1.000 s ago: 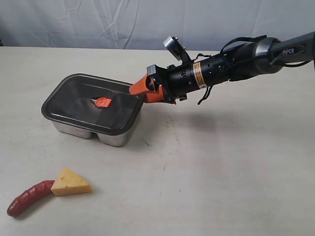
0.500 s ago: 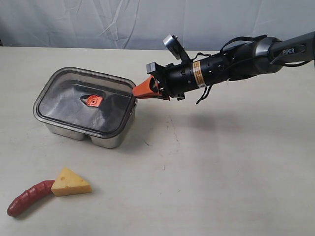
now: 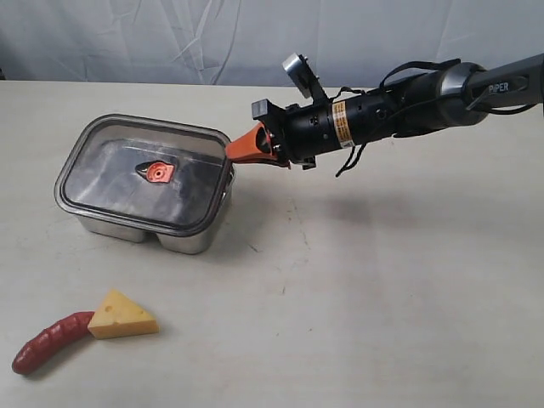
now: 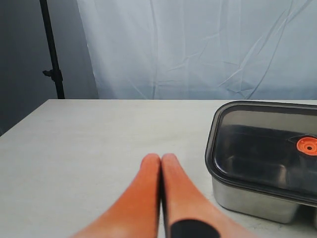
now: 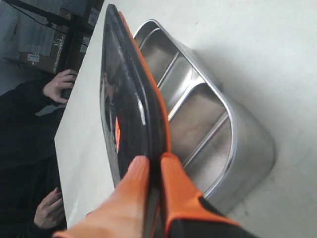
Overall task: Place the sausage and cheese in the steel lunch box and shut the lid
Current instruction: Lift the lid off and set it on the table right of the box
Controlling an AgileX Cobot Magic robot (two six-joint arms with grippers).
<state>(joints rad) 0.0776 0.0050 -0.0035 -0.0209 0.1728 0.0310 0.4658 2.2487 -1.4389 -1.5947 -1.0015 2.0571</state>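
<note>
- Nearest you, the small curved dark-red glossy sausage [image 3: 49, 342] lies on the pale table [image 3: 382, 297]. One tapered end touches the small yellow wedge of toy cheese [image 3: 121, 316]. Both sit well apart from the box, so neither food item has been loaded yet.
- Further back stands the shiny rectangular stainless-steel lunch box [image 3: 183, 238]. In the right wrist view both of its compartments [image 5: 198, 114] look bare; nothing shows in them.
- Over the box sits the flat dark smoky translucent plastic lid with orange rim seal and orange centre valve [image 3: 110, 183]. It is raised off the steel rim on the side the arm holds; in the right wrist view there is a clear gap between lid [image 5: 124, 99] and box. You cannot tell whether the far edge touches the rim.
- The right gripper [image 3: 229, 152] is clamped on that lid's edge, its orange fingers [image 5: 136, 171] pinching the rim from both faces.
- The left gripper [image 4: 159, 158] has its orange fingers pressed together on nothing. It hangs over bare table with the box near it, and does not show in the exterior view.
- By my reading you are at the opening step. What remains is setting the lid aside, placing the sausage, placing the cheese, then closing the lid.
</note>
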